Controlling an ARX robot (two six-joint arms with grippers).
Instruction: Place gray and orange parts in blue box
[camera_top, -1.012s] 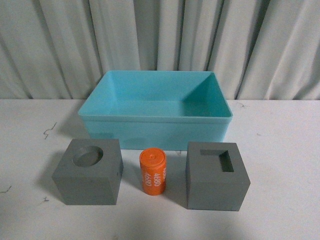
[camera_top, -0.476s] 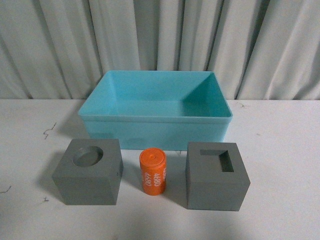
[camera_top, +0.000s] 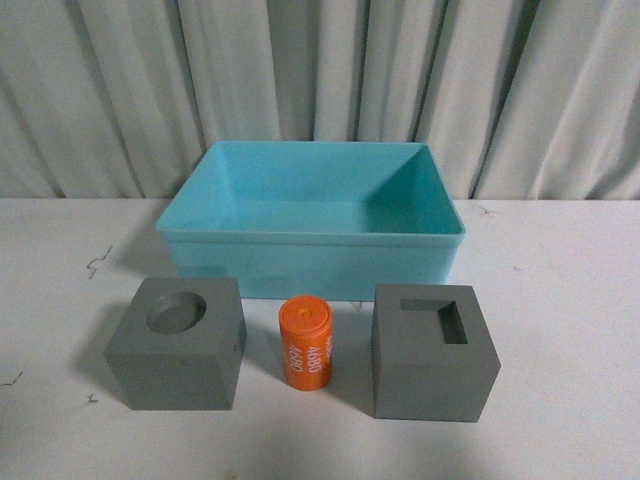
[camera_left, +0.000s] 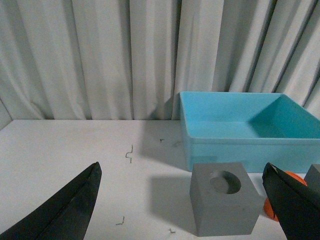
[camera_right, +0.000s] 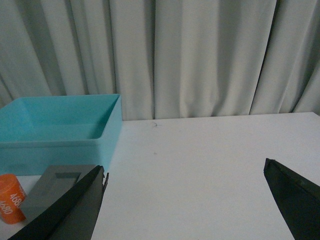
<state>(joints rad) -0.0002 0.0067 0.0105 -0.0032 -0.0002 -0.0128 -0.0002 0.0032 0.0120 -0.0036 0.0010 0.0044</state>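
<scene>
L end effector: wide open, nothing held; dark fingers well apart, over the desk.
R end effector: wide open too, nothing held.
Round-hole cube: matte gray, shallow round recess in top face. On desk, front-left, near the box's front wall but not touching.
Orange cylinder: small, bright orange, flat top w/ faint rings. Stands btw the two cubes, touching neither.
Slot cube: matte gray, rectangular recess in top. On desk, front-right, apart from box.
Blue box: light turquoise plastic, sloped walls, open top, wider than both cubes together. Sits behind all three parts, mid-desk.
Writing: white digits "4680", printed twice down the cylinder's side.
Desk: white, a few small dark marks.
Curtain: pale gray, pleated, behind box.
</scene>
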